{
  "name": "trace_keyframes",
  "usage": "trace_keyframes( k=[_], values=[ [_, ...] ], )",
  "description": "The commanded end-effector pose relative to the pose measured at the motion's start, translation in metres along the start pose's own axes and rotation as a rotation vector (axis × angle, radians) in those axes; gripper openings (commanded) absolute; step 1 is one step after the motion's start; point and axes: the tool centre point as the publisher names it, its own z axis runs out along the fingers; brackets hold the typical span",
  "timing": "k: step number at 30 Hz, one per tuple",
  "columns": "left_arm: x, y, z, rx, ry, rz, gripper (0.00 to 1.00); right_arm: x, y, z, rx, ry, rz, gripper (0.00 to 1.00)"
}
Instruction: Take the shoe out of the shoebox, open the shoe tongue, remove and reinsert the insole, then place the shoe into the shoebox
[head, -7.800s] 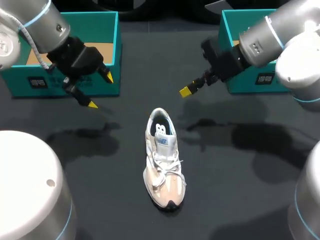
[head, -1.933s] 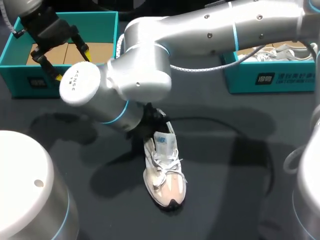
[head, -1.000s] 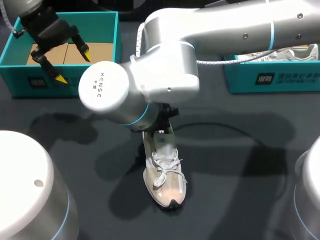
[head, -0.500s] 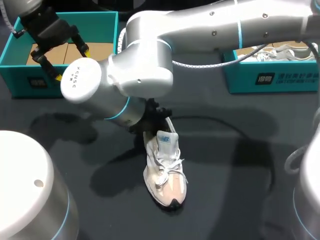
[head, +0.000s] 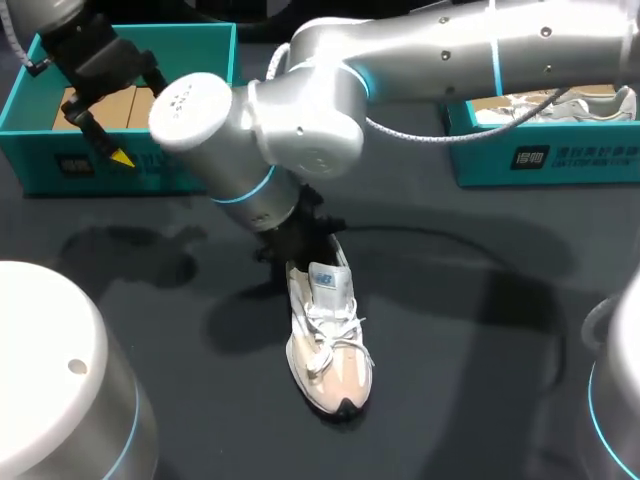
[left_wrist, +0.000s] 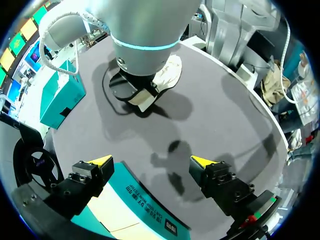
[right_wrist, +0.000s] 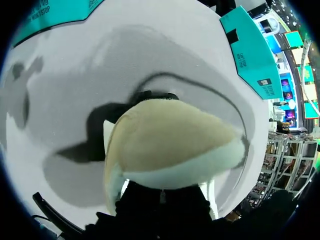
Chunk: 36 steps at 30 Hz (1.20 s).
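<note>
left shoebox (head: 40, 170): cardboard bottom (head: 130, 105) | right shoebox (head: 580, 158): white shoe (head: 590, 103)

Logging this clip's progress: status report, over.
Left gripper open, at the left shoebox. Right gripper at heel of the shoe, grip hidden. Shoe upright on table, not boxed. Right arm covers the heel overhead.

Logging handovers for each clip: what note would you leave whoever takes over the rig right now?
Left claw: open and empty, hovering over the front edge of the left shoebox.
Right claw: down at the heel opening of the shoe. Its wrist hides it, so the grip is unclear.
The shoe stands on the table, toe toward the robot.
Done: shoe out of the box.
Left: the insole shows outside the shoe, so insole back in, then reboxing.
</note>
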Motion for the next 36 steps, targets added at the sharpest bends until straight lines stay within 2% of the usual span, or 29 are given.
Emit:
trace_keyframes(
  k=[1, 7, 12, 17, 21, 24, 28, 30, 31, 33, 36],
  values=[
    [0.000, 0.000, 0.000, -0.001, 0.002, 0.001, 1.00, -0.006, -0.006, 0.022, -0.009, 0.279, -0.035, 0.00],
    [0.000, 0.000, 0.000, -0.001, 0.002, 0.001, 1.00, -0.022, -0.005, -0.008, -0.074, 0.389, -0.088, 0.00],
    [0.000, 0.000, 0.000, -0.001, 0.002, 0.001, 1.00, -0.023, 0.000, -0.028, -0.122, 0.420, -0.128, 0.00],
    [0.000, 0.000, 0.000, -0.001, 0.002, 0.001, 1.00, -0.012, 0.001, -0.044, -0.206, 0.278, -0.132, 0.00],
    [0.000, 0.000, 0.000, -0.001, 0.002, 0.001, 1.00, -0.006, 0.000, -0.049, -0.227, 0.203, -0.127, 0.00],
    [0.000, 0.000, 0.000, -0.001, 0.002, 0.001, 1.00, -0.002, 0.000, -0.047, -0.219, 0.186, -0.130, 0.00],
    [0.000, 0.000, 0.000, -0.001, 0.002, 0.001, 1.00, 0.010, -0.004, -0.036, -0.199, 0.024, -0.075, 0.00],
    [0.000, 0.000, 0.000, -0.001, 0.002, 0.001, 1.00, 0.015, -0.006, -0.031, -0.193, -0.010, -0.060, 0.00],
    [0.000, 0.000, 0.000, -0.001, 0.002, 0.001, 1.00, 0.017, -0.006, -0.027, -0.164, -0.060, -0.041, 0.00],
    [0.000, 0.000, 0.000, -0.001, 0.002, 0.001, 1.00, 0.020, -0.008, -0.022, -0.152, -0.082, -0.025, 0.00],
    [0.000, 0.000, 0.000, -0.001, 0.002, 0.001, 1.00, 0.020, -0.015, -0.017, -0.104, -0.179, 0.046, 0.00]
  ],
)
